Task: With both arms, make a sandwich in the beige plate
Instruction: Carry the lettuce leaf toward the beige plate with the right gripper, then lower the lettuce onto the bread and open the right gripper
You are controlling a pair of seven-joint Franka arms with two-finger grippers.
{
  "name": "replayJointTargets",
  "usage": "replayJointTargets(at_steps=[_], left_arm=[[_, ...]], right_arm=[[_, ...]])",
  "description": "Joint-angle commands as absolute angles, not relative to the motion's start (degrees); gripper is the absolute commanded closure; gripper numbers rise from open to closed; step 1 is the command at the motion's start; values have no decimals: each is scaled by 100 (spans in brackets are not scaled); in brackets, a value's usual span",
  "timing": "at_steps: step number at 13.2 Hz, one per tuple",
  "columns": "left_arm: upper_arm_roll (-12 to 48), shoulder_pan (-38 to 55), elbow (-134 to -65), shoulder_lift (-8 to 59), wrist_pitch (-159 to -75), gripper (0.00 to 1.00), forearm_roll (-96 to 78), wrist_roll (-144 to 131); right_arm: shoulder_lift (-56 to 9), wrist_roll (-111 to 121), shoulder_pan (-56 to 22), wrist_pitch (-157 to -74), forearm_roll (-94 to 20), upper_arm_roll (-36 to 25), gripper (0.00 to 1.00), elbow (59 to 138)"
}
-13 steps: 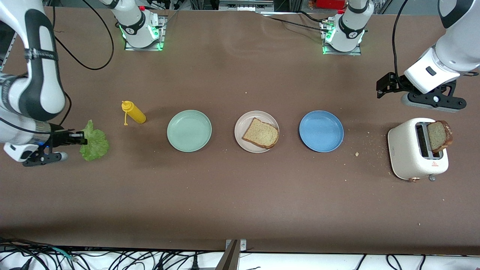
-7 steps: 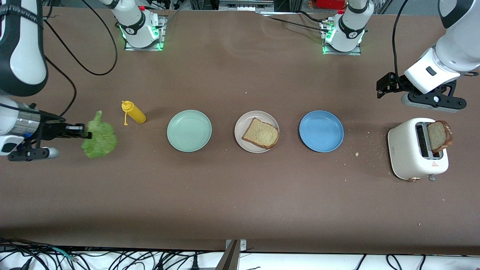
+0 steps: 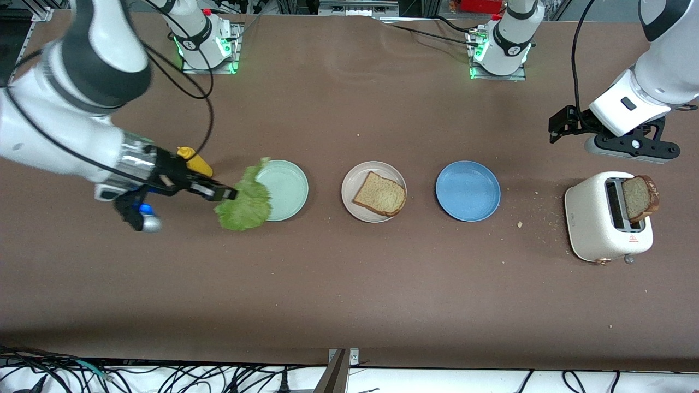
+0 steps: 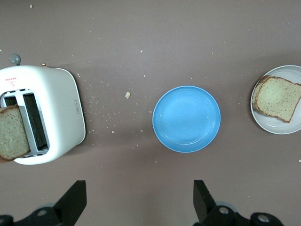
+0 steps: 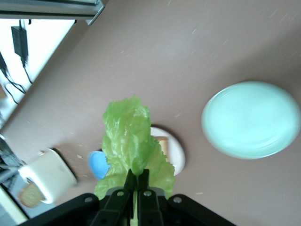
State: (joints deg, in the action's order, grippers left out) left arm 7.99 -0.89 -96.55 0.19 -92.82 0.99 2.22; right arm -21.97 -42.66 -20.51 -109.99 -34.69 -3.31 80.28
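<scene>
over the mint-green round plate [image 3: 284, 190], at its edge toward the right arm's end of the brown tabletop [image 3: 349, 284], the right tool [image 3: 228, 193] is clamped on a crinkled green lettuce leaf [image 3: 246, 202]. beside that plate, the pale beige round plate [image 3: 355, 204] carries one square tan bread slice [image 3: 380, 194]. another bread slice [image 3: 640, 197] stands in the white toaster [image 3: 598, 226]. above the toaster, the left tool [image 4: 138, 200] waits, jaws spread, empty.

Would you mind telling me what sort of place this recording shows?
Most likely a robotics lab with a mock kitchen setup: two arm bases bolted to a brown table, loose cables along its edge, and a toaster beside coloured plates.
</scene>
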Motion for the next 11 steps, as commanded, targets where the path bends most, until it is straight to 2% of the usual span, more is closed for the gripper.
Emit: replayJointTargets(at_steps=[1,6,7,11], left_arm=[[791,-105,-9598,18,-9167,0,-35,220],[791,-114,-9606,18,-9149,0,-35,220],[791,-123,-9598,18,-9149,0,-35,220],[791,-140,-9606,18,-9141,0,-35,220]], right_arm=[[-2617,-5524,-2888,-11967,-3569,-369,100,7998],[-3558,-6801,-4058,-13673,-3446,-360,100,8059],[-3586,-6829,-4139,-13902,-3315,-343,100,8312],[-3577,-6812,-4131,-15307,-3234,359,100,9349]])
